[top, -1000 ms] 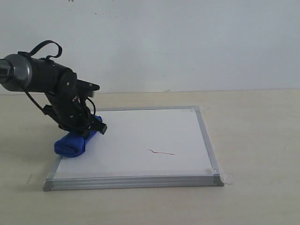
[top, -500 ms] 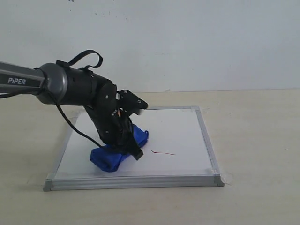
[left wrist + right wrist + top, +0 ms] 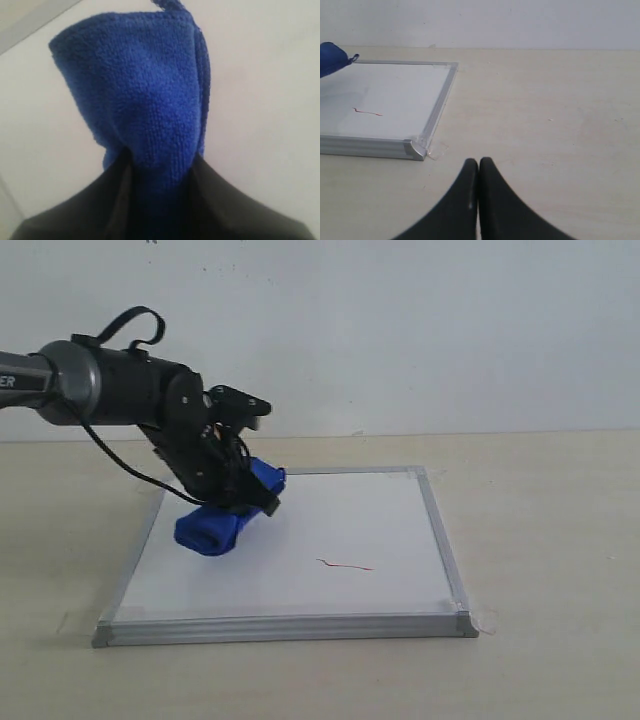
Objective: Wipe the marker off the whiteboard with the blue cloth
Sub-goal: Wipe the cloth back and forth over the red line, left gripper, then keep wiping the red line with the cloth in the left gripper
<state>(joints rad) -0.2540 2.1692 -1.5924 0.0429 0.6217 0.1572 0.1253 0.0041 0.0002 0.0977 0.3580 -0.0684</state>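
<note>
left hand [image 3: 245, 498] clamped on blue cloth [image 3: 208, 529], over whiteboard [image 3: 380, 510] left side, marker [image 3: 345, 565] well apart, right hand [image 3: 479, 170] closed, empty

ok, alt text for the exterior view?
The left gripper holds a bundled blue cloth over the rear left part of a whiteboard lying flat on a tan table. A thin red marker line remains nearer the front right, clear of the cloth.

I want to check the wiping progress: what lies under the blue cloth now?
The blue cloth is over the whiteboard; around it only plain white surface shows. The red marker line lies uncovered, apart from it. The patch directly beneath the cloth is hidden.
</note>
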